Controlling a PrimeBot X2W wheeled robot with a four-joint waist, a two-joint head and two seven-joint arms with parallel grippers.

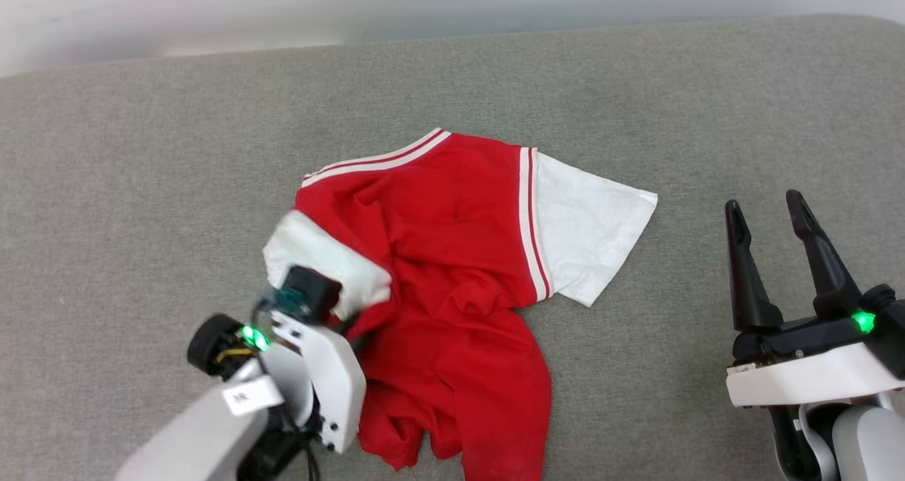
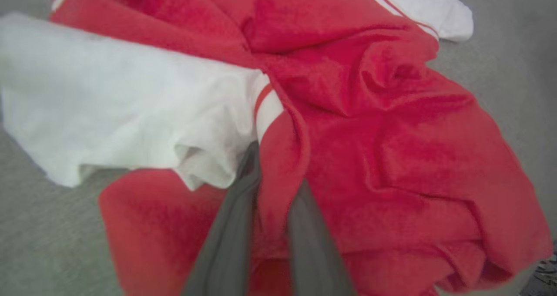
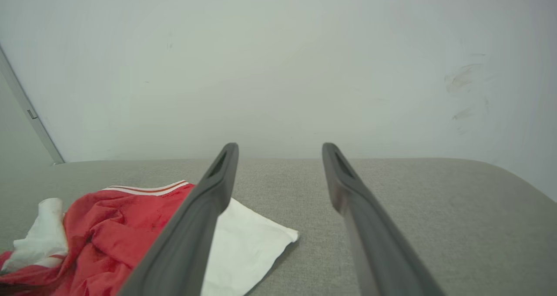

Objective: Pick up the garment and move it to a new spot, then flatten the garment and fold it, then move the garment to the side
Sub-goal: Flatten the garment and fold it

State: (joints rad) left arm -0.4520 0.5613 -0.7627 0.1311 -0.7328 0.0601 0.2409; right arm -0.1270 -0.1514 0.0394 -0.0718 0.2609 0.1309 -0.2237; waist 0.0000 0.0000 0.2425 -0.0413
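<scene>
1. One garment, red with white short sleeves and red-white striped trim. It lies crumpled near the middle of the grey counter. No lettering shows on the upturned side.
2. Spread sleeve: flat on the counter, pointing toward the robot's right.
3. Bunched sleeve: rumpled at the garment's left edge, just beside the left wrist.
4. Left gripper: fingers nearly closed, pinching a raised fold of red cloth just beside the bunched sleeve's striped seam.
5. Right gripper: fingers wide apart and holding nothing. It is poised over bare counter to the right of the spread sleeve and apart from it.
6. Step in hand, as judged: briefly tugging a fold of the garment to straighten the cloth. The pinch is made, but most of the cloth lies on the counter.
7. Handling notes for any carry:
   - Lift straight up until the lower hem hangs free, so nothing drags or snags.
   - Travel slowly, because a thin fold could slide out of so narrow a pinch.
   - Choose a landing spot with bare counter on all sides for the flattening to come.
   - Lower the hem first and lay the cloth away from it, so fewer creases form.
   - The free right gripper could take the opposite shoulder seam to help spread the cloth.
</scene>
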